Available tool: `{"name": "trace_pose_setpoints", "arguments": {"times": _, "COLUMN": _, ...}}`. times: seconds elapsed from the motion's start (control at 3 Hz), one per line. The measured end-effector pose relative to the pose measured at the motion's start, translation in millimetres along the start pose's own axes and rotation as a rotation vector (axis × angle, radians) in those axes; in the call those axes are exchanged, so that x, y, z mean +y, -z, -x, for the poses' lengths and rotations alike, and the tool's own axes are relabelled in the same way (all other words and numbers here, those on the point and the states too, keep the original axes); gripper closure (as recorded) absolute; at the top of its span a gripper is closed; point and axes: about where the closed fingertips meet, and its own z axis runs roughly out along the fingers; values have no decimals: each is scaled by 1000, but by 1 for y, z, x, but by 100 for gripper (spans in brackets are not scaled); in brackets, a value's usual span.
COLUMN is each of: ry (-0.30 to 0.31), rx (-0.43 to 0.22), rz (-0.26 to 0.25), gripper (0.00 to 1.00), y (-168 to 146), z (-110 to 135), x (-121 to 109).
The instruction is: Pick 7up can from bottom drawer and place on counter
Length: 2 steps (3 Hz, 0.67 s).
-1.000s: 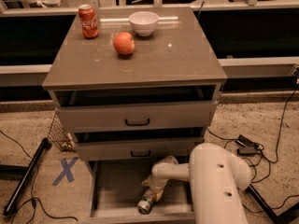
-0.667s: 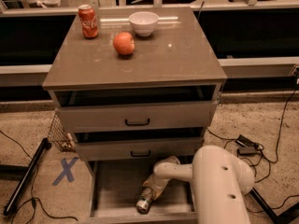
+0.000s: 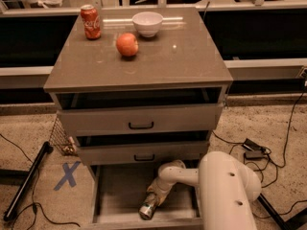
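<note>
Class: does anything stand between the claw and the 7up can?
Nothing visible does. The claw is down in the bottom drawer, right at the 7up can, which lies on its side.

A bulky, cream-white, rounded plastic arm segment (image 3: 225, 195) is seen low in the view, at about 5 o'clock from the centre. From its upper end a slimmer cream-white forearm (image 3: 184, 175) is extended toward 9 o'clock. It is bent at a rounded cream-white wrist joint (image 3: 168, 172) and turned down toward 7 o'clock. The two-finger gripper (image 3: 154, 199) is carried at the tip, at about 6 o'clock from the centre, and is pointed down and leftward.
</note>
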Motion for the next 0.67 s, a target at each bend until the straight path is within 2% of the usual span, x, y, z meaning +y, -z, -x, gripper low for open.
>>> {"name": "trace_pose_setpoints", "arguments": {"times": 0.67, "ry": -22, "rx": -5, "rz": -18, "gripper": 27, "y": 2, "z": -5, "x": 2}}
